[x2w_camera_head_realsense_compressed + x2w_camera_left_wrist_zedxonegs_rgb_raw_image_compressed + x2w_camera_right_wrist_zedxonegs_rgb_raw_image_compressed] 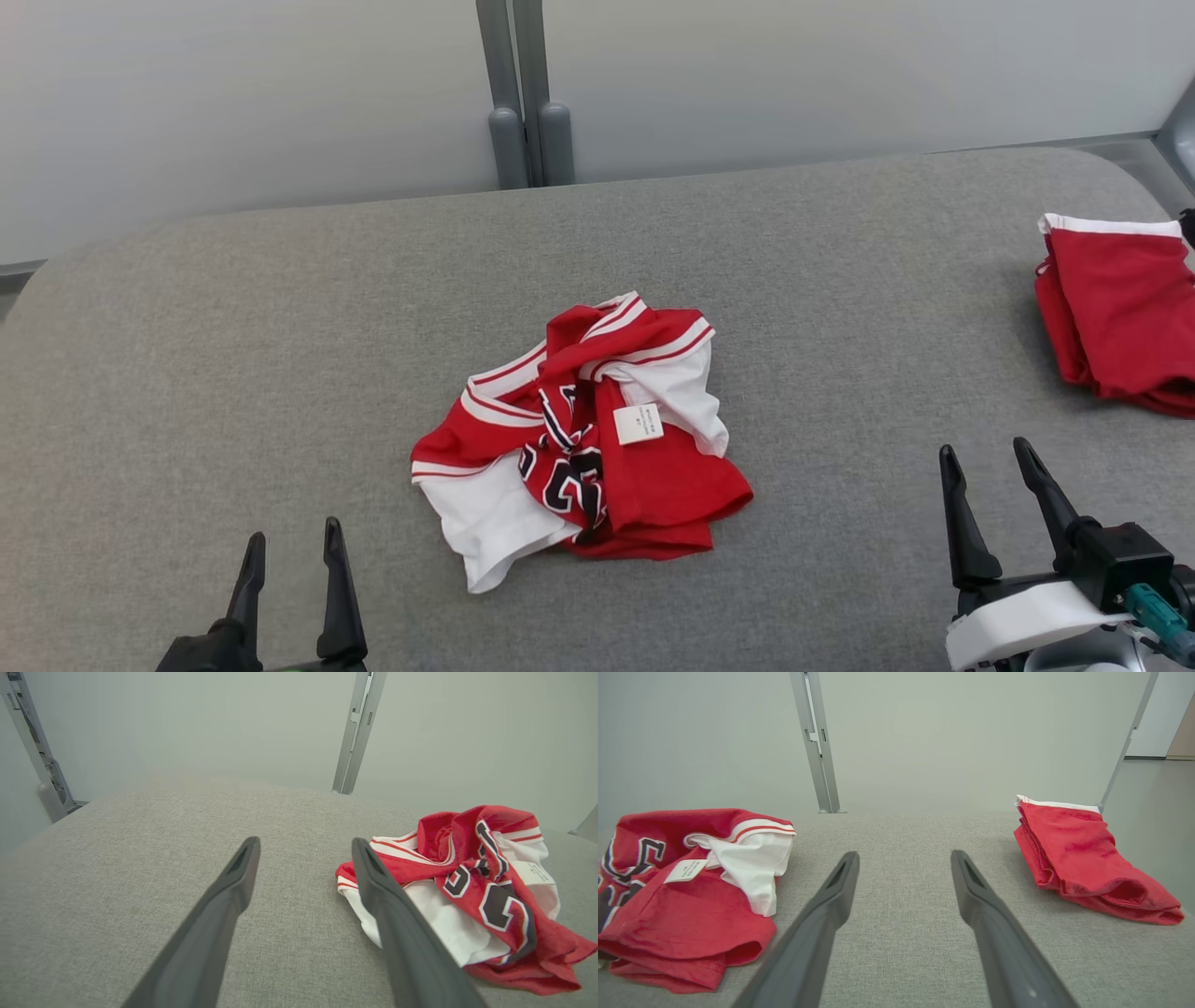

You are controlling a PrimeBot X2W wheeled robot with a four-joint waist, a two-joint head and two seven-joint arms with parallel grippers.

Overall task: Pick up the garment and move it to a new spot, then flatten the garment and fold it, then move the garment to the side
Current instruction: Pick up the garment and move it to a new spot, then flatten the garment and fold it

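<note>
We are looking down on the crumpled red-and-white jersey with dark numerals and a small white label (583, 429), which is lying in a heap near the middle of the grey fabric-covered table (233, 373).

Our left gripper (294, 530) is sitting by the near edge, to the left of the heap and apart from it. Its two long dark fingers are spreading wide and gripping nothing. In the left wrist view this gripper (304, 841) is pointing over bare cloth, and the jersey (467, 891) is lying off to the right of it.

Our right gripper (985, 448) is standing at the near right, well apart from the heap, and is likewise gaping wide and empty. In the right wrist view it (904, 854) is aiming at bare table between the jersey (682, 896) on the left and a folded red garment with a white hem (1083, 858) on the right.

That folded piece (1120, 308) is resting by the table's right edge. A grey upright post (523, 93) is rising behind the far edge, between pale wall panels.

Bare cloth is stretching wide to the left of the heap and beyond it. A narrower open strip is running between the heap and the folded piece.
</note>
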